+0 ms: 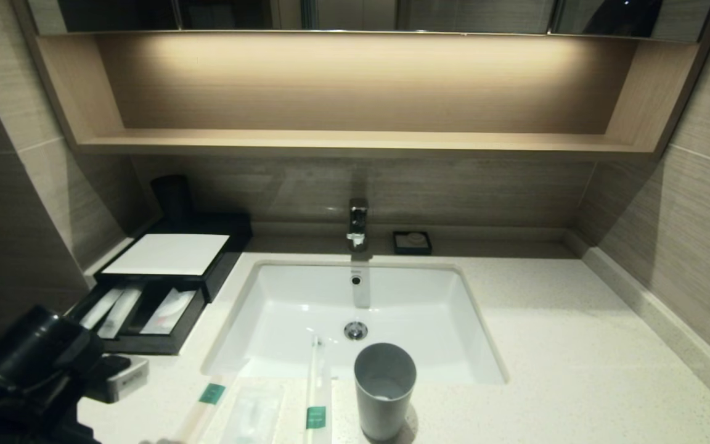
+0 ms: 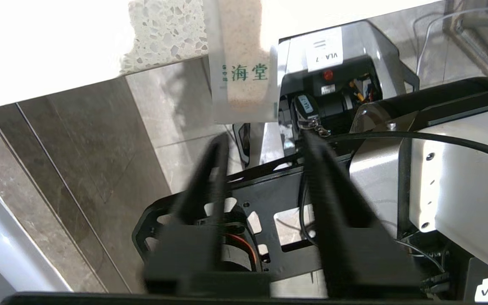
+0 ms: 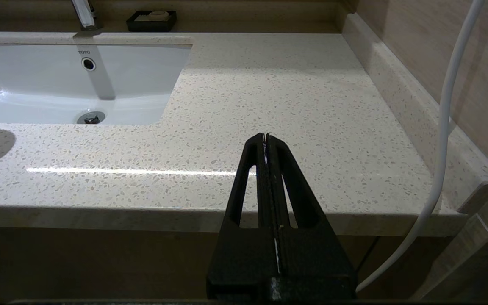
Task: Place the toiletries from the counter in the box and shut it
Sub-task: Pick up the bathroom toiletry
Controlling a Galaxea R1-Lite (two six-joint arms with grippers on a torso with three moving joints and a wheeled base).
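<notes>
You have two cream sticks with green bands and a translucent packet on the worktop's near edge — the black box stands left, drawer open.

- The left paper-wrapped stick and the flat plastic packet on the counter are cut off by the head view's near edge.
- The right stick is likewise cut off at its near end.
- In the box drawer, the contents are white wrapped packets.
- The left pincer is blurred; the stick end overhanging the counter edge is in full view; its other end runs out of frame.
</notes>
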